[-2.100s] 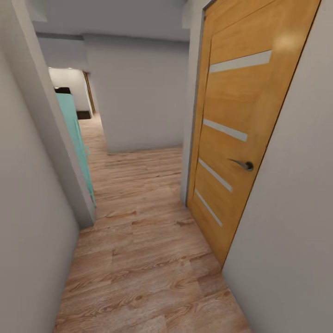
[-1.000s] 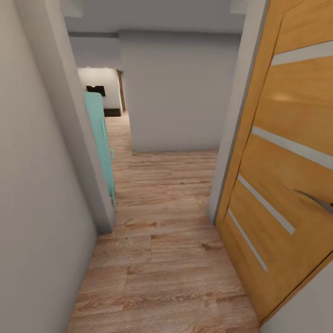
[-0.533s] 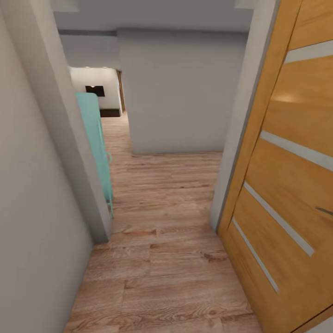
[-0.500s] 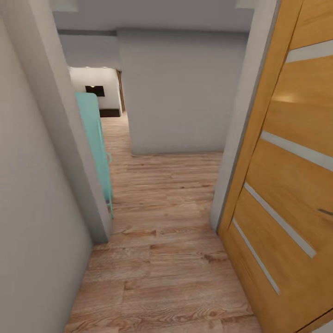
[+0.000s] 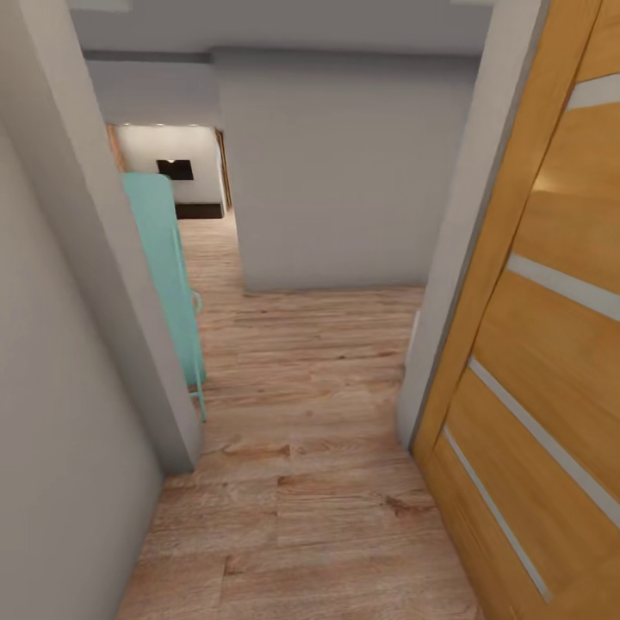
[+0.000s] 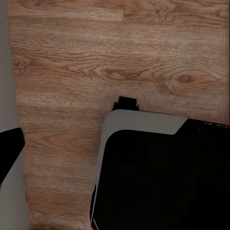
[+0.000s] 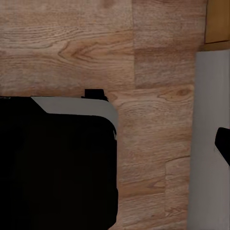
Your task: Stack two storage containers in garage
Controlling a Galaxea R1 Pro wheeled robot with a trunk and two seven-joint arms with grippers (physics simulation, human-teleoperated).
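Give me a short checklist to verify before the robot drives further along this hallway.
1. Wood floor ahead free of obstacles: ok.
2. Room beside the orange door on the right: ok, but tight.
3. Room beside the grey wall corner on the left: ok.
4. Teal panel behind that corner stays off the path: ok.
5. Storage bins in sight: not ok.
6. Pincers open or shut: cannot tell.

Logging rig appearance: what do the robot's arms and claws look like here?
In the left wrist view, a plain matte black wedge at the frame edge is probably a left claw finger; the right wrist view has a similar black piece. Neither shows cables or markings. The big black body with a pale grey rounded rim looks like the robot's base, not an arm.
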